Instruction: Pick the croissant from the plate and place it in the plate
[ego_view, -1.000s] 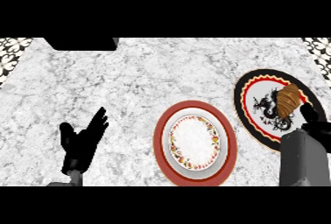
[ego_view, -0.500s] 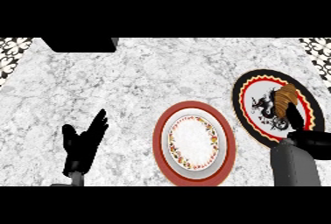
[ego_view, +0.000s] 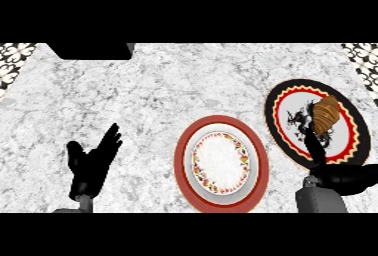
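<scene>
Croissant (ego_view: 325, 115), golden brown, lies on the black plate with a red zigzag ring (ego_view: 277, 120), which sits just right of the red-rimmed plate (ego_view: 184, 160) and slightly farther from you. It rests on the side of that black plate away from the red-rimmed one, partly covering a dark dragon figure.

Your right hand (ego_view: 347, 177) is right of the red-rimmed plate at its near end and holds nothing. One straight finger (ego_view: 314, 146) lies over the black plate's near rim, pointing at the croissant and stopping just short of it.

Your left hand (ego_view: 92, 165) rests well left of the red-rimmed plate, fingers spread and straight.

Both plates sit on a white marble counter (ego_view: 184, 85), rims almost meeting. A dark block (ego_view: 88, 50) stands at the far edge, up and left.
</scene>
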